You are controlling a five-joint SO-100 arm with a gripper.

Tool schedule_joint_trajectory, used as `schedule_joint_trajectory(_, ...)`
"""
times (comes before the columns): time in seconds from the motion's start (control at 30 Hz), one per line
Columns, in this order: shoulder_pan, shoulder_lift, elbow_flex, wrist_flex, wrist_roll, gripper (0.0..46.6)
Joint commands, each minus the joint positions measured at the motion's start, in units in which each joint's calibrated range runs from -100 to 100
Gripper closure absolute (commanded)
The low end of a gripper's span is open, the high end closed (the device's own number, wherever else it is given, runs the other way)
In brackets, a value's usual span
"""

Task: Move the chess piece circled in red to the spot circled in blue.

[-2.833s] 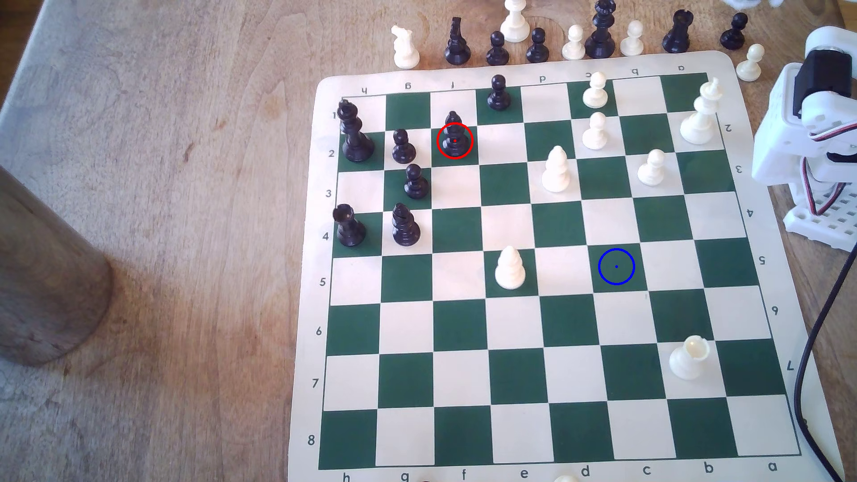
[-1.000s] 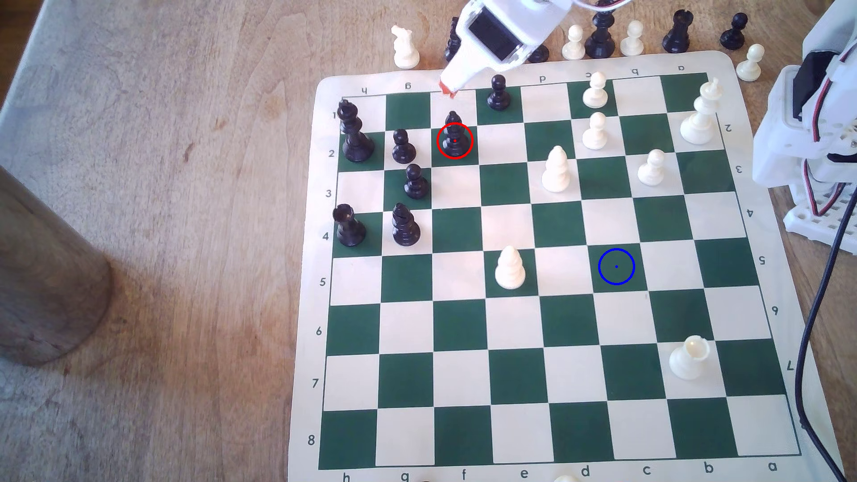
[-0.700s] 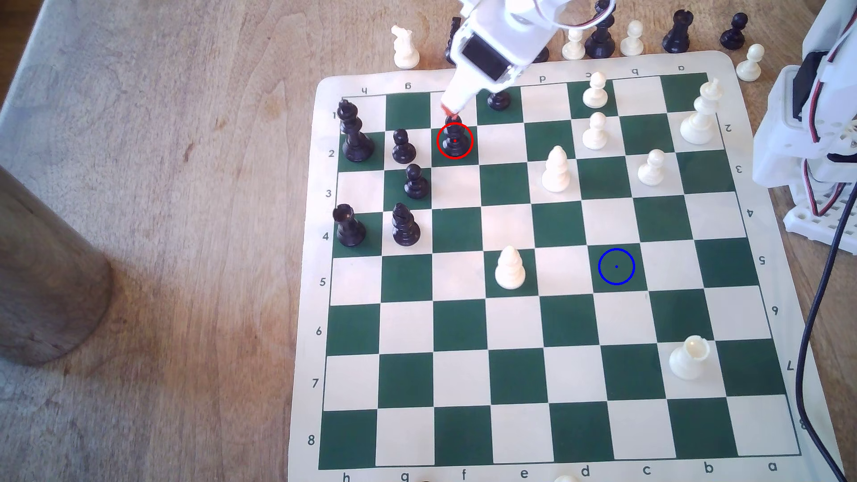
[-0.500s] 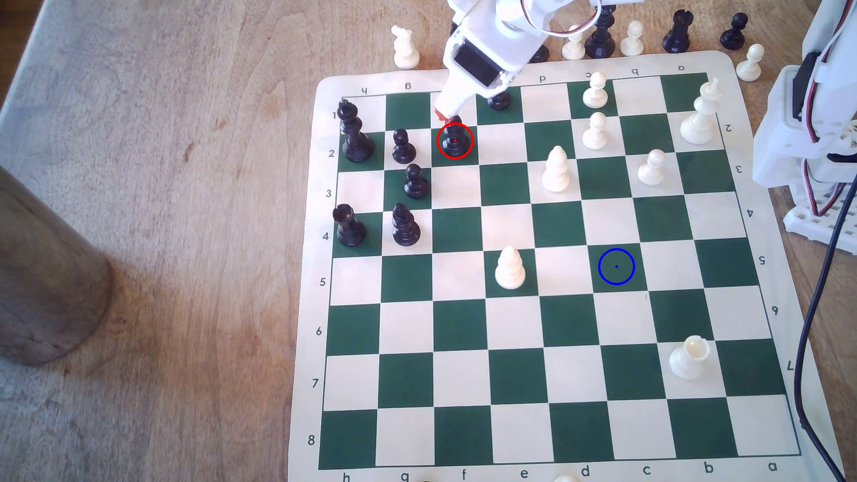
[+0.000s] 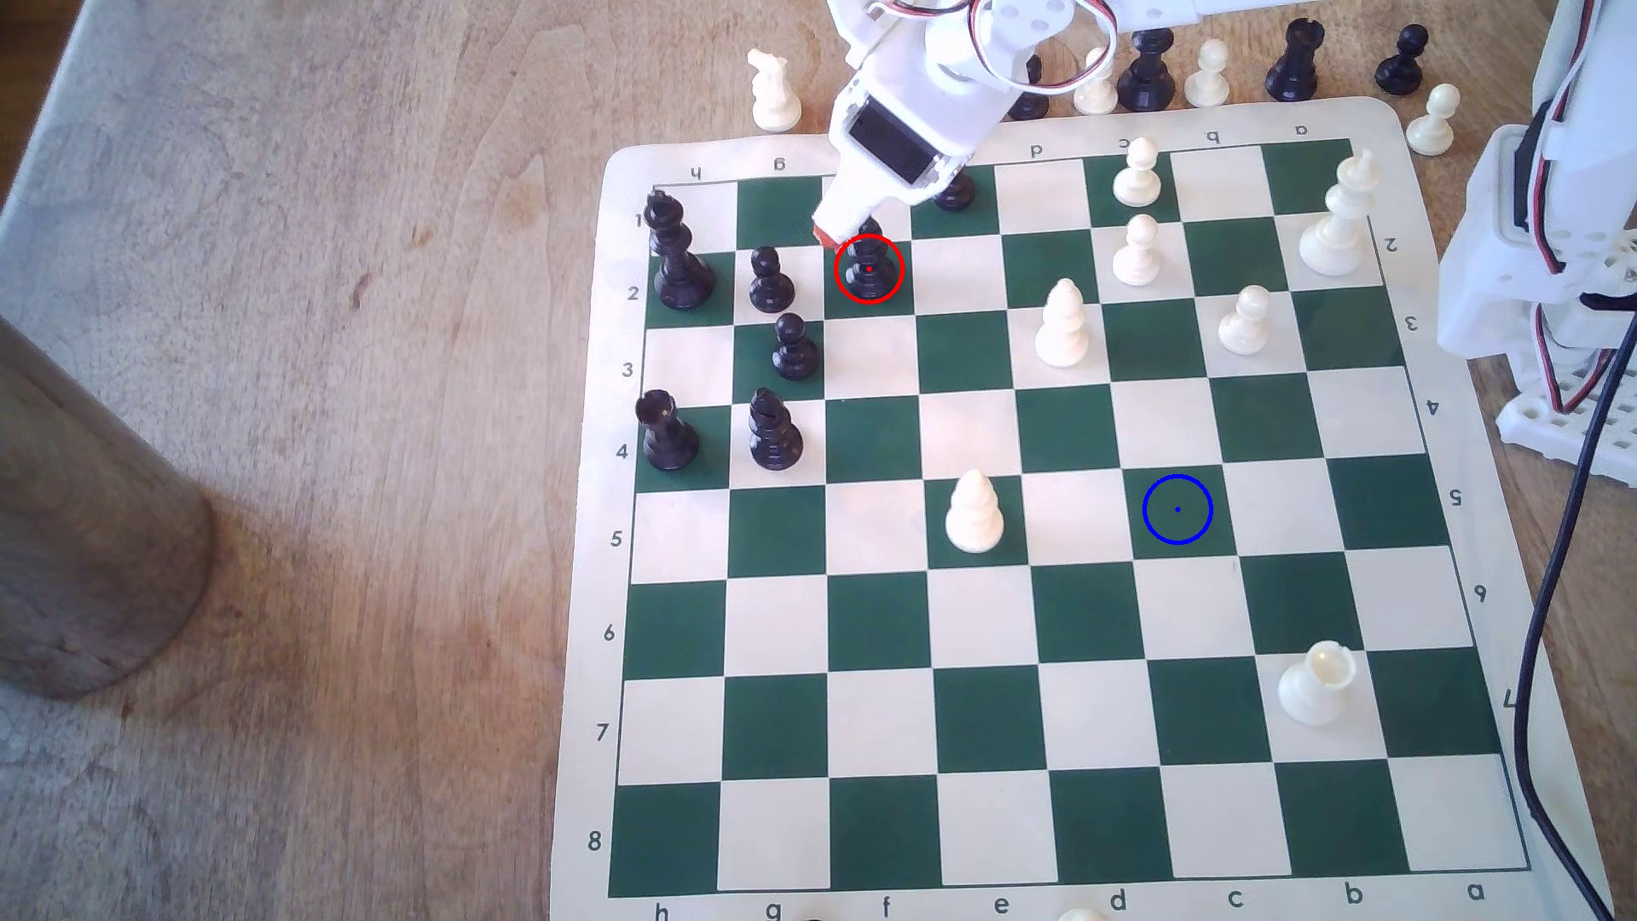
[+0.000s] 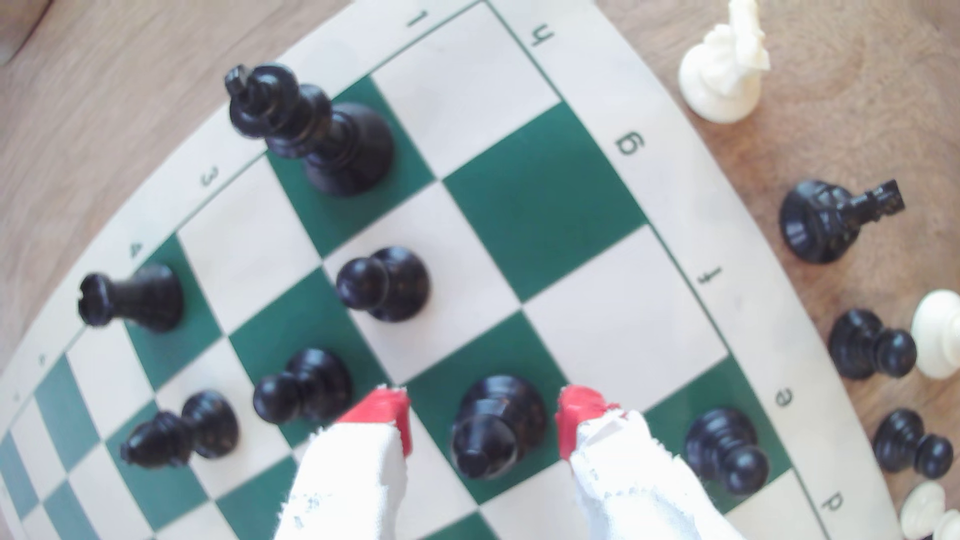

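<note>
gripper [image 6: 483,415] | spread, straddling black bishop [image 6: 493,426] | not touching

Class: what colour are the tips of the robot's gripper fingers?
Red, on white-wrapped fingers; clearest in the wrist view.

Bishop [image 6: 493,426] between hand's [image 6: 483,415] fingertips [image 6: 384,410]
</note>
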Motion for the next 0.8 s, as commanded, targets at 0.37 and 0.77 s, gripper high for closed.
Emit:
schedule_joint_trajectory(0.37,-1.8,0.2,-3.5,-1.2,-0.1,32.1)
schedule_joint_trajectory(0.77,-0.8,1.8,-2.9,-1.0,0.2,32.2)
